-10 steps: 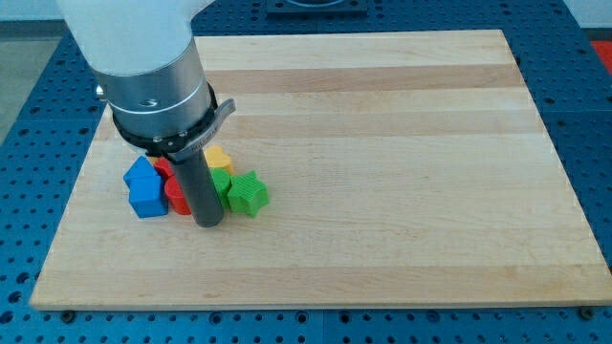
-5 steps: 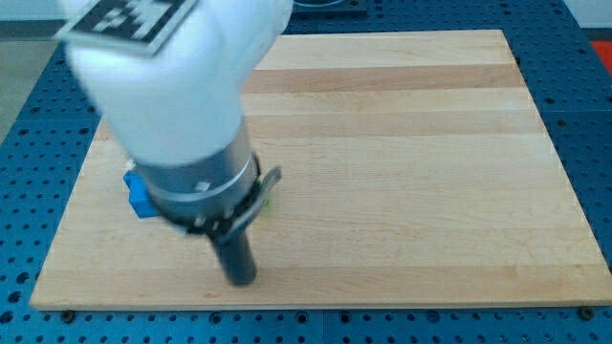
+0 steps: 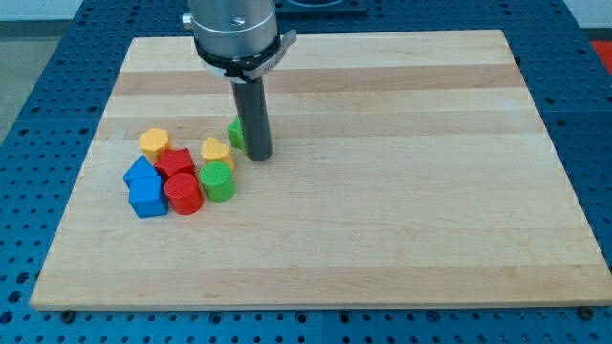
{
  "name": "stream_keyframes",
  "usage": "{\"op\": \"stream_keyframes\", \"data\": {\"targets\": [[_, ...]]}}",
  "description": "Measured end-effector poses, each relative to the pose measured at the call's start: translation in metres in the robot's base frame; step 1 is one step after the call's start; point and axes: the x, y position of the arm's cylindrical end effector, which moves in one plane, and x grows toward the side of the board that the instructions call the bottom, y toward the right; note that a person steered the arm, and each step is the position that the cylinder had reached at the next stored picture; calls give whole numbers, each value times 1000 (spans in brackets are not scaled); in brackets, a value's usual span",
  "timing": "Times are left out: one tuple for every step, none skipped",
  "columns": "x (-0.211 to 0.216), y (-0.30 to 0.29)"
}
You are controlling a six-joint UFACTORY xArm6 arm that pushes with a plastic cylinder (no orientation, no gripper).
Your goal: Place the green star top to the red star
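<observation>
The arm ends in a plain dark rod (image 3: 253, 115) with no jaws to spread or close, so every place here is given from my tip (image 3: 258, 155). My tip is set on the wooden board (image 3: 402, 191), toward the view's upper left.

The green star (image 3: 235, 134) is seen just to the view's left of my tip, touching the rod or very close to it; most of it is hidden behind the rod, and only a green edge shows, so its shape cannot be fully made out.

The red star (image 3: 175, 162) lies farther to the view's left and slightly lower than my tip, inside a cluster of blocks. Relative to it, the green star sits to the upper right, apart from it.

Between my tip and the red star a yellow heart-like block (image 3: 216, 151) is found. Below that block, a green cylinder (image 3: 217, 181) is placed, with a red cylinder (image 3: 183, 193) just beside it on the view's left. A yellow hexagon-like block (image 3: 154, 143) lies at the cluster's top left. Two blue blocks are packed at the far left: one (image 3: 141, 172) above, the other (image 3: 147, 198) below it, touching.
</observation>
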Motion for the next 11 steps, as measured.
{"op": "stream_keyframes", "data": {"targets": [[3,17],[2,44],[-9,41],[-17,28],[-19,14],[-19,-2],[-19,-15],[-19,-28],[-19,-39],[-19,-51],[-19,-59]]}}
